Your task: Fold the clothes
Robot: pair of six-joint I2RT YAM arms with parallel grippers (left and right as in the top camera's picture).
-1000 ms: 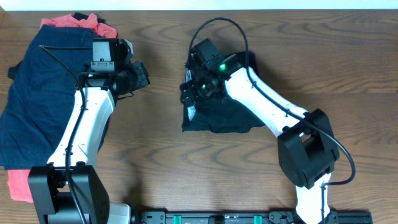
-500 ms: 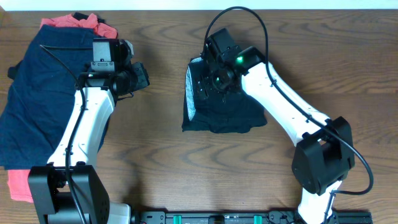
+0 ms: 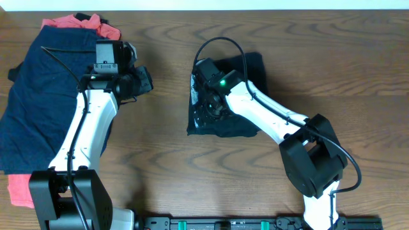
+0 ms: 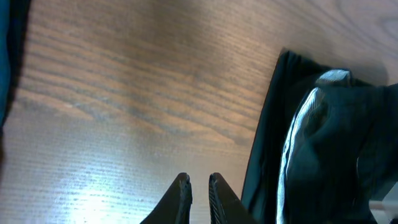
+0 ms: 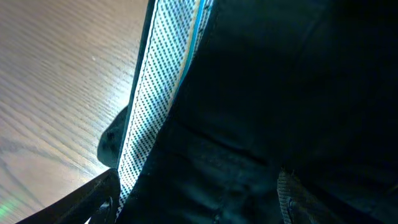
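The right gripper (image 3: 206, 105) has swung back down to the black shorts' (image 3: 233, 128) left edge.
On the wooden table (image 3: 160, 153), navy shorts (image 3: 45, 96) and a coral-red piece (image 3: 77, 24) lie heaped behind the left gripper (image 4: 199, 183), which is all but closed and empty. The black shorts lie directly under the right gripper, whose fingers (image 5: 99, 199) are spread wide beside the pale waistband lining (image 5: 149, 106), gripping nothing.
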